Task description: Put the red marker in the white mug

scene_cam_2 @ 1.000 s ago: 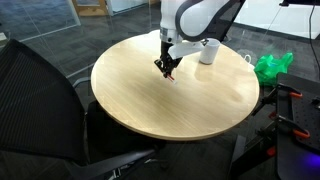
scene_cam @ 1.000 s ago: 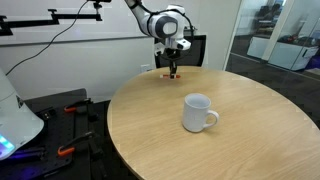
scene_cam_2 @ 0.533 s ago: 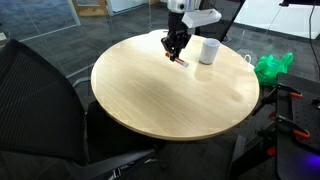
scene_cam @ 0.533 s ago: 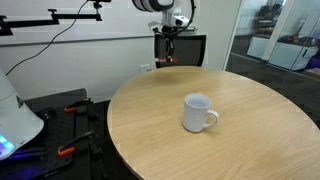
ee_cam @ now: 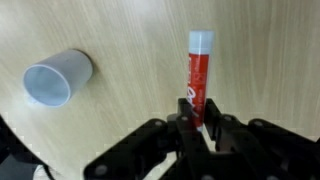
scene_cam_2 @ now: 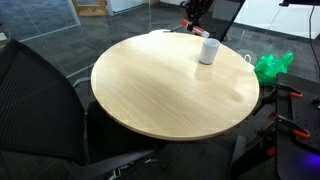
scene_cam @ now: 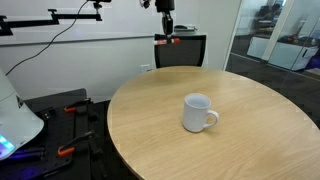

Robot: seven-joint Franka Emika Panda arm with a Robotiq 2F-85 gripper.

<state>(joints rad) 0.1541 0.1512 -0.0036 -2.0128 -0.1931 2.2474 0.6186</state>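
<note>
red marker [ee_cam: 198, 80], whitish end, white mug [ee_cam: 57, 78], tan woodgrain table [ee_cam: 130, 35]

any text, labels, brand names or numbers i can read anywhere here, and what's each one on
No text can be read in any view.
red marker: a small white mark on its barrel near the gripper, too blurred to read.
white mug: plain, no print visible.

This looks like an office. A big round wooden tabletop [scene_cam_2: 170, 90] stands in the middle, a black mesh chair [scene_cam_2: 40, 95] sits close beside it, and glass walls [scene_cam: 275, 40] let you see into other rooms.
</note>
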